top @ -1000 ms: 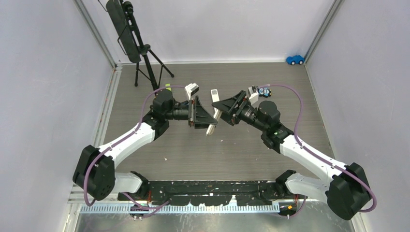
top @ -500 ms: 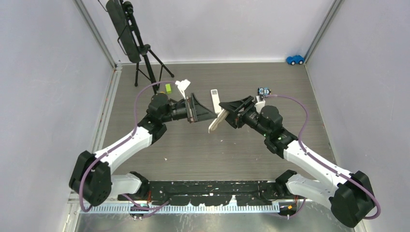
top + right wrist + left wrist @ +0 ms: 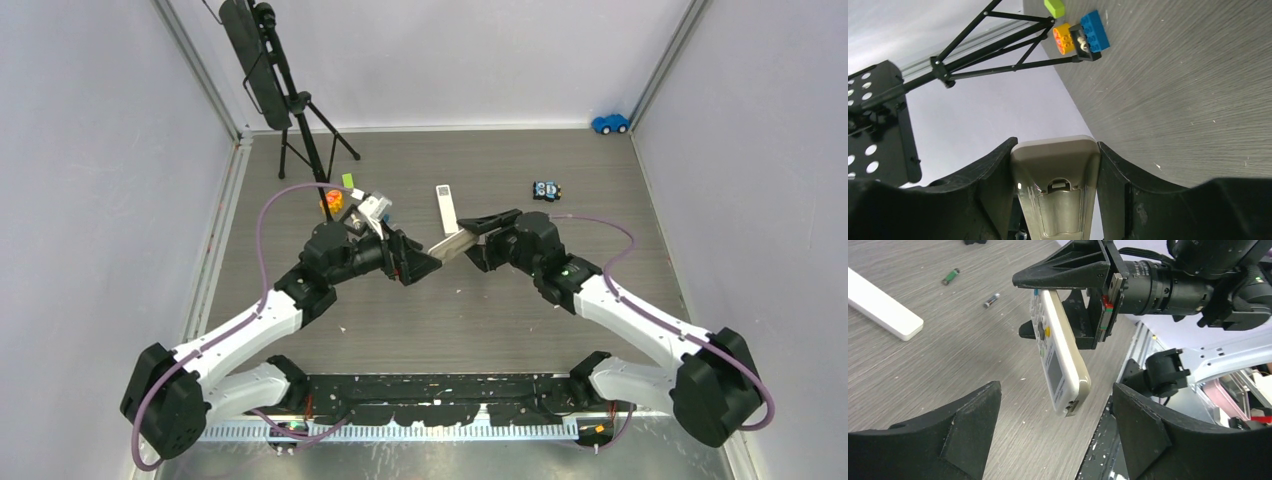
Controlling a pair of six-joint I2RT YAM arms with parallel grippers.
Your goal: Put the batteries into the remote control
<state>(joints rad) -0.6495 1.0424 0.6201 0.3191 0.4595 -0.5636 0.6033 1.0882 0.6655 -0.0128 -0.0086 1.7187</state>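
My right gripper (image 3: 477,237) (image 3: 1055,170) is shut on the cream remote control (image 3: 452,245) (image 3: 1057,195), gripping its sides and holding it above the table. In the right wrist view the remote's back faces the camera, with the battery cover in place. In the left wrist view the remote (image 3: 1060,360) hangs with its button side in view in front of my left gripper (image 3: 1055,435) (image 3: 420,258), which is open, empty and clear of it. Two batteries, one green (image 3: 951,276) and one dark with a copper end (image 3: 992,300), lie on the table beyond.
A second white remote (image 3: 445,207) (image 3: 883,310) lies flat at mid-table. Green (image 3: 1054,7), orange (image 3: 1063,38) and blue (image 3: 1094,31) blocks sit near the tripod stand (image 3: 300,120). A small blue robot toy (image 3: 546,190) and a blue toy car (image 3: 610,123) are at the back right.
The left gripper opened, let go of the remote and moved down a little. The right gripper closed on the remote and now holds it alone, lower and tilted.
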